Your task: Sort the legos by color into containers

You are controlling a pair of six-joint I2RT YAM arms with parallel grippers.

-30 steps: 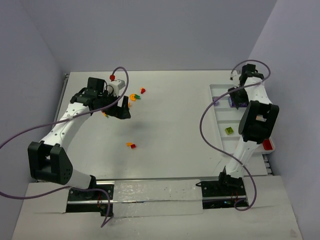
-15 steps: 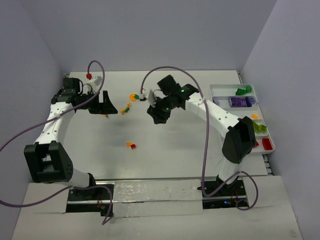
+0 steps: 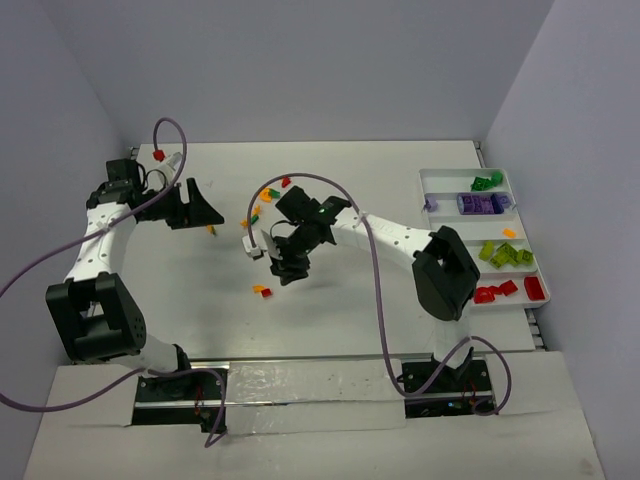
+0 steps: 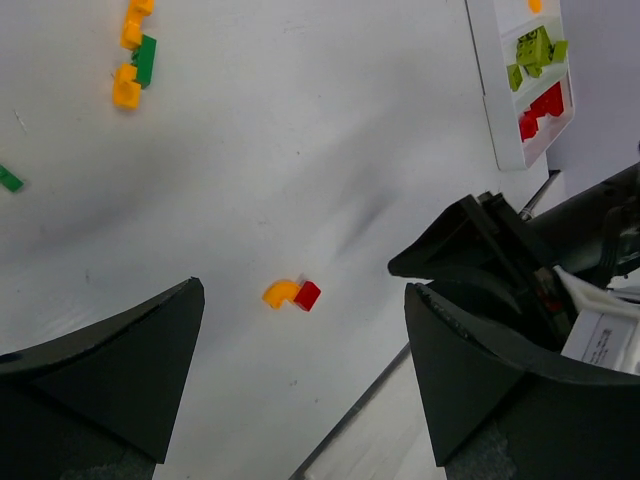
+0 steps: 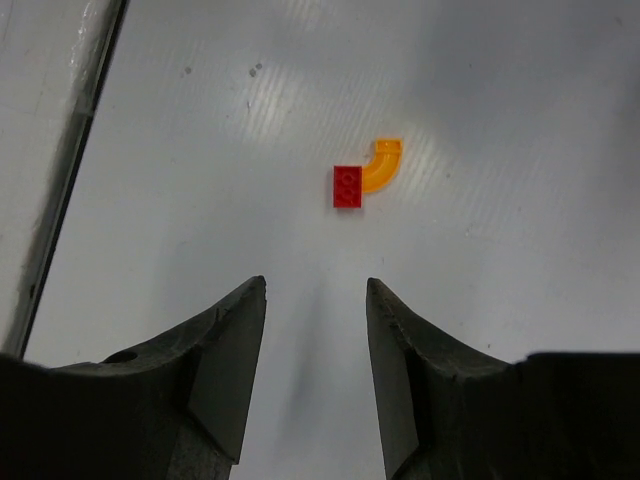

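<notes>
Plainly, the top view hides the gap of the right gripper [image 3: 285, 268]: its dark fingers merge with their shadow. Its own camera shows the jaws partly apart with nothing between them. The left wrist view cuts the tray [image 3: 452, 240] at its frame edge, so only the lime and red compartments and a scrap of orange show there. A green brick [image 4: 8, 180] is also clipped at the far edge of that view.

A second ago the right arm was folded over the tray and covered most of it. Half a second ago its gripper hung beside the loose cluster [image 3: 268, 195] of orange, red and green bricks. Now it is farther from the tray, above the red brick [image 5: 348, 187] and the curved orange piece [image 5: 383, 165], which touch each other and have not shifted. The left gripper [image 3: 200, 205] has drawn back, farther from the tray than before.

The right arm reaches from its elbow near the tray across the table, fingers pointing down. The left arm stands bent, its wide, empty jaws turned toward the tray. Sorted legos lie in the tray: green [image 3: 487, 183], purple [image 3: 480, 204], lime [image 3: 505, 254] and red [image 3: 510, 290].
</notes>
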